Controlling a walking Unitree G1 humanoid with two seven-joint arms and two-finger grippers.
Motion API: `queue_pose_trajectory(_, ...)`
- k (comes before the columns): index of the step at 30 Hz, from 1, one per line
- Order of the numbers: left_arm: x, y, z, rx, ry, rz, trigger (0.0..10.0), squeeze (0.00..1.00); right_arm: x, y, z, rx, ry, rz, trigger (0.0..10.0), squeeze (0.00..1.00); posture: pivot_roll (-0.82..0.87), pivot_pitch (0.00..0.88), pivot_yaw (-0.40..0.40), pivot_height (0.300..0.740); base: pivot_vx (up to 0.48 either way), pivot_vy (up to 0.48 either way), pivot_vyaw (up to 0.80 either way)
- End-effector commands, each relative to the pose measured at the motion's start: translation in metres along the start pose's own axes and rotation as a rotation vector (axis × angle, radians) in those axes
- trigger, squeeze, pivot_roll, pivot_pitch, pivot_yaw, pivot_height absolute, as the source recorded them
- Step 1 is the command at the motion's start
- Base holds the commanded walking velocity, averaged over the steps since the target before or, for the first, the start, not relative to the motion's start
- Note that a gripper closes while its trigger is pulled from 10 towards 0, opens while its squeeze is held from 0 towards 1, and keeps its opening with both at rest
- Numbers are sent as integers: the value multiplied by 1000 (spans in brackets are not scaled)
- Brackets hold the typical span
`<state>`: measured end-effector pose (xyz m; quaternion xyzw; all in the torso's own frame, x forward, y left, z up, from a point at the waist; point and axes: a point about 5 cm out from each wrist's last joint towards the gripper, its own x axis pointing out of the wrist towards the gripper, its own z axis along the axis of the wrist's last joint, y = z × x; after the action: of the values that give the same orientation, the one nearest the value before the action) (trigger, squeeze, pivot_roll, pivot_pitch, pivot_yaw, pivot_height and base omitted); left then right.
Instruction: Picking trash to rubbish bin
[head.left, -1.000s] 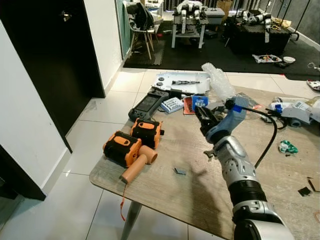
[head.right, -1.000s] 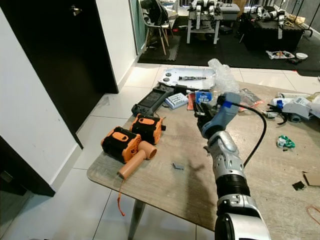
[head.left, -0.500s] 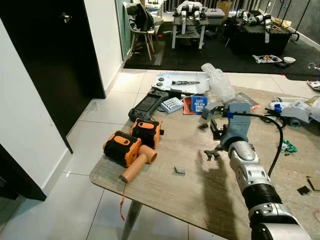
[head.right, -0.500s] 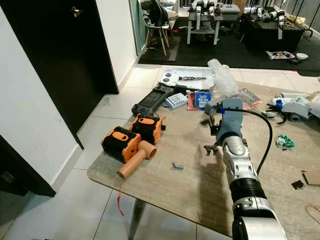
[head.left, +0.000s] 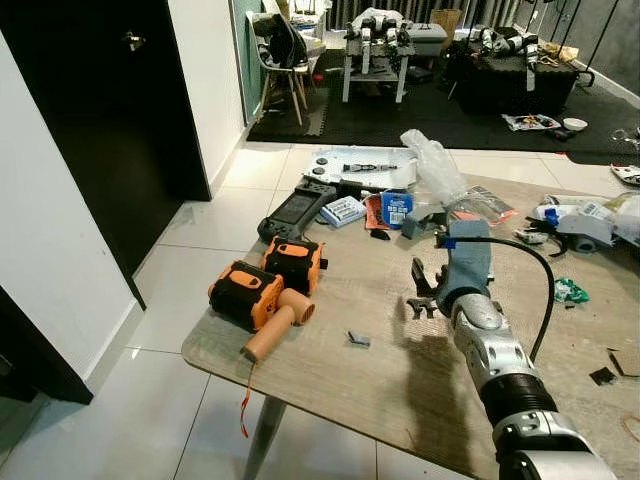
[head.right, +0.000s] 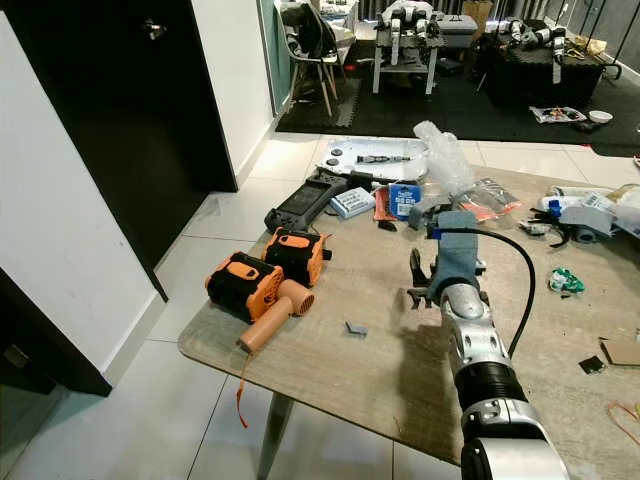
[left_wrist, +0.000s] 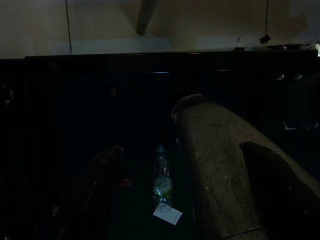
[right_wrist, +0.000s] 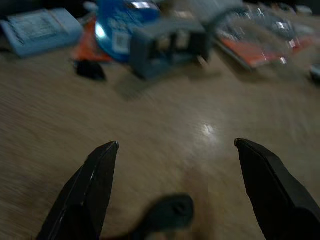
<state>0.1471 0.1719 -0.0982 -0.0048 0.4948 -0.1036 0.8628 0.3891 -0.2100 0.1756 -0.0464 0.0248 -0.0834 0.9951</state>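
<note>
Trash lies scattered on the wooden table (head.left: 330, 375): a small black scrap (head.left: 421, 305), a small grey scrap (head.left: 359, 340), a blue packet (head.left: 397, 207), a crumpled clear plastic bag (head.left: 432, 162) and a green wrapper (head.left: 573, 291). My right gripper (head.left: 428, 287) is low over the table, open, just above the black scrap. In the right wrist view that black scrap (right_wrist: 168, 213) lies between the two spread fingers (right_wrist: 90, 192), with nothing held. My left gripper (left_wrist: 180, 147) hangs idle in the dark, fingers apart, above a bottle (left_wrist: 161, 175) on the floor.
Two orange and black tool cases (head.left: 265, 285) sit at the table's near left corner. A black handheld controller (head.left: 295, 208), a light blue box (head.left: 345, 210) and a white panel (head.left: 360, 162) lie at the far side. A dark doorway (head.left: 110, 110) is on the left.
My right gripper has come down from a raised, sideways pose to just above the table by the black scrap, its wrist turned downward. The camera has shifted slightly.
</note>
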Motion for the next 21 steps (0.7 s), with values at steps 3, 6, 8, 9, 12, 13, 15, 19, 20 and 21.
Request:
queue_pose_trajectory(3,-6,-9,-36,-11,133,-35,10000,0,-3,-6,-21,38,105,-48,10000,1000,-106,150,44,740,0,0,0)
queue_pose_trajectory(6,-6,-9,-37,-4,136,-39,10000,0,-7,-1,-32,116,170,-37,10000,0,-111,154,48,740,0,0,0)
queue_pose_trajectory(8,-6,-9,-37,-3,136,-40,10000,0,-8,1,-36,134,188,-29,10000,0,-111,154,48,740,0,0,0)
queue_pose_trajectory(9,-6,-9,-37,-1,137,-40,10000,0,-9,3,-39,150,204,-27,10000,0,-111,154,48,740,0,0,0)
queue_pose_trajectory(12,-6,-10,-37,0,139,-41,10000,0,-14,13,-52,185,283,3,10000,0,-113,160,44,740,0,0,0)
queue_pose_trajectory(13,-6,-10,-37,0,139,-41,10000,0,-14,13,-52,185,283,3,10000,0,-113,160,44,740,0,0,0)
queue_pose_trajectory(15,-6,-10,-37,-1,138,-42,10000,0,-18,21,-64,191,352,36,10000,0,-110,162,42,740,0,0,0)
queue_pose_trajectory(19,-6,-11,-37,-3,136,-42,10000,0,-22,27,-72,188,398,61,2275,0,-108,162,35,740,0,0,0)
queue_pose_trajectory(20,-6,-11,-37,-5,136,-41,10000,0,-22,27,-73,181,401,64,0,0,-107,161,33,740,0,0,0)
queue_pose_trajectory(21,-5,-11,-37,-5,136,-41,10000,0,-23,28,-74,176,403,66,0,0,-107,161,33,740,0,0,0)
